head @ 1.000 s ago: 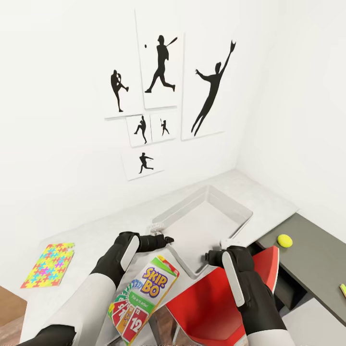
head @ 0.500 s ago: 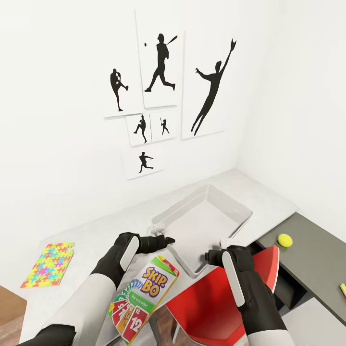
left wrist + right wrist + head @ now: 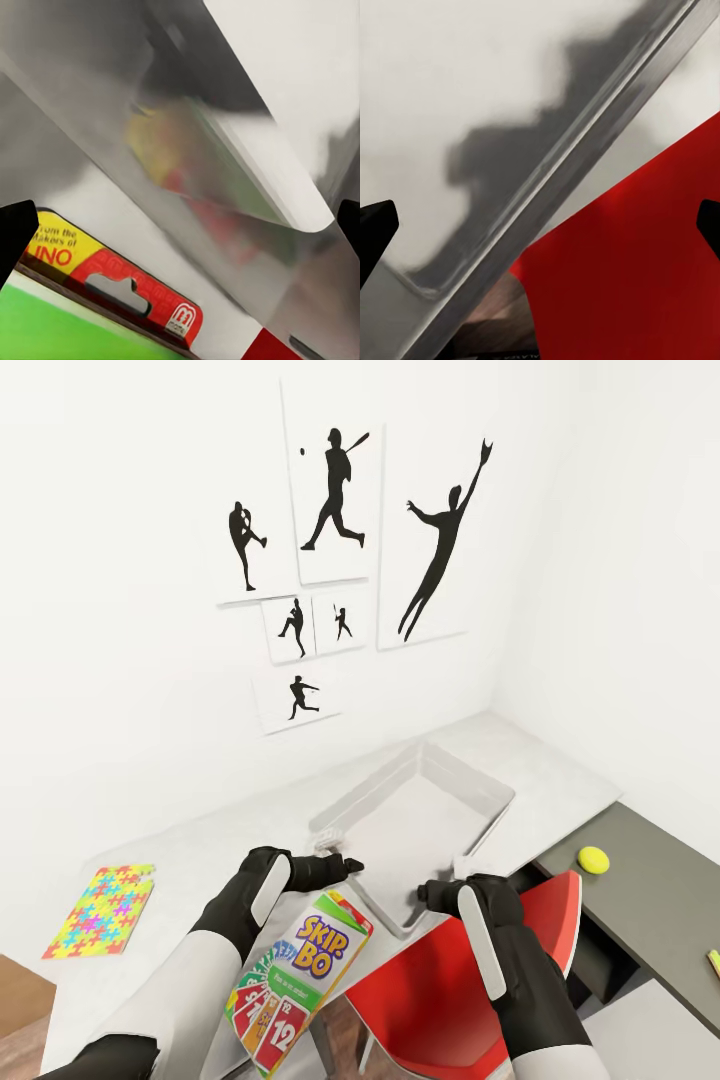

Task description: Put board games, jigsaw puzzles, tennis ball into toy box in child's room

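The light grey toy box [image 3: 430, 815] stands on the pale table [image 3: 200, 850] with nothing visible inside. My left gripper [image 3: 345, 865] is open at the box's near left corner, and that corner [image 3: 300, 210] lies between its fingers. My right gripper [image 3: 428, 890] is open at the box's near rim [image 3: 577, 157], which runs across between its fingertips. A Skip-Bo board game [image 3: 300, 980] lies at the table's front edge under my left forearm. One jigsaw puzzle [image 3: 100, 910] lies flat at the far left. The yellow tennis ball [image 3: 593, 859] rests on the dark grey side unit [image 3: 650, 900].
A red chair [image 3: 450, 1000] stands right below my right arm, against the table's front. Black silhouette pictures [image 3: 335, 510] hang on the white wall behind the table. The room's corner closes in on the right, behind the side unit.
The toy box has slid slightly left and away. My right gripper has shifted a little to the left along with it. The left gripper has barely moved.
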Controlling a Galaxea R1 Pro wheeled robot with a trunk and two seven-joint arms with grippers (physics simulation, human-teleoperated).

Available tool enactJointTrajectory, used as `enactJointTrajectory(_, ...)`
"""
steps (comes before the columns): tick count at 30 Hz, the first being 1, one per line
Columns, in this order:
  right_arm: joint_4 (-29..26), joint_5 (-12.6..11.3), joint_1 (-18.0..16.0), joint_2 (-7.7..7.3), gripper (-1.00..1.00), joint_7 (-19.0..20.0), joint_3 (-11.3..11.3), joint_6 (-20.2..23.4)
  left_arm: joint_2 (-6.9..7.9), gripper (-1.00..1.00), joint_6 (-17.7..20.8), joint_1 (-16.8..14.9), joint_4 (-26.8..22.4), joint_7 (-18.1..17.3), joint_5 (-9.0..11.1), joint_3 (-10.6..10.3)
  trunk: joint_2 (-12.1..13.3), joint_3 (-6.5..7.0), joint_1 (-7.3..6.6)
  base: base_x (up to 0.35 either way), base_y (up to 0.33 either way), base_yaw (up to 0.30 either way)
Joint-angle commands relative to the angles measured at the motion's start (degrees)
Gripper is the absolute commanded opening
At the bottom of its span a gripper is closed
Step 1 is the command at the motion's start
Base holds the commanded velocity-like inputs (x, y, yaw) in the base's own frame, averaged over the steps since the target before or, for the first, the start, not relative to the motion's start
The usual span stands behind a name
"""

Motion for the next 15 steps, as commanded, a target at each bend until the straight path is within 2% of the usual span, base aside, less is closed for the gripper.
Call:
enactJointTrajectory(1, -0.05, -0.6, -0.06, 0.0, 1.0, -0.59, 0.05, 0.16, 0.0, 1.0, 0.16, -0.03, -0.03, -0.01, -0.83, -0.02, -0.11, -0.12, 0.04, 0.0, 0.0, 0.0)
enactJointTrajectory(15, -0.05, -0.6, -0.04, 0.0, 1.0, -0.59, 0.09, 0.08, 0.0, 1.0, 0.16, -0.03, -0.03, -0.09, -0.83, -0.02, -0.11, -0.05, 0.04, 0.0, 0.0, -0.007)
